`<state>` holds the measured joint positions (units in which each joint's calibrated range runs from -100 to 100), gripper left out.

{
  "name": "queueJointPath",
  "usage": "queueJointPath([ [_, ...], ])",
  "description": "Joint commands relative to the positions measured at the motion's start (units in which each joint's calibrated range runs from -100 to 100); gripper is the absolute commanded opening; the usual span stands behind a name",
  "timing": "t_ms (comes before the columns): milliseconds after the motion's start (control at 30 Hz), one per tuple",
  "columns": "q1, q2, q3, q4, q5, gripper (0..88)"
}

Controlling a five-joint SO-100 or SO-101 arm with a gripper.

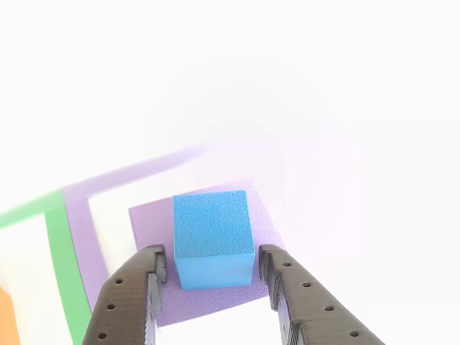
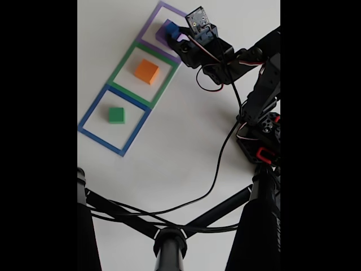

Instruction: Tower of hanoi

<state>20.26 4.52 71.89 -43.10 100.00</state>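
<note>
The small blue cube (image 1: 212,230) sits on the pale-purple slab (image 1: 147,226), inside the purple square outline (image 1: 80,223). My gripper (image 1: 212,260) is open, with one dark finger on each side of the cube's near face and a thin gap on both sides. In the fixed view the blue cube (image 2: 171,28) rests on the slab (image 2: 162,36) at the top, with the gripper (image 2: 177,38) right at it. The orange cube (image 2: 146,71) lies in the green outline (image 2: 127,56) and the green cube (image 2: 116,115) in the blue outline (image 2: 93,110).
The three outlines run in a diagonal row across a white table (image 2: 186,141). A black cable (image 2: 217,164) trails from the arm's base (image 2: 262,141) at the right. Dark tripod legs (image 2: 118,212) cross the bottom of the fixed view.
</note>
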Motion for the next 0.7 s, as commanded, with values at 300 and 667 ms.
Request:
queueJointPath([
  [300,-0.2,-5.0,-1.4,-0.5,0.0,24.0],
  [667,-1.2,-35.9,-5.6,40.0,0.0,18.1],
])
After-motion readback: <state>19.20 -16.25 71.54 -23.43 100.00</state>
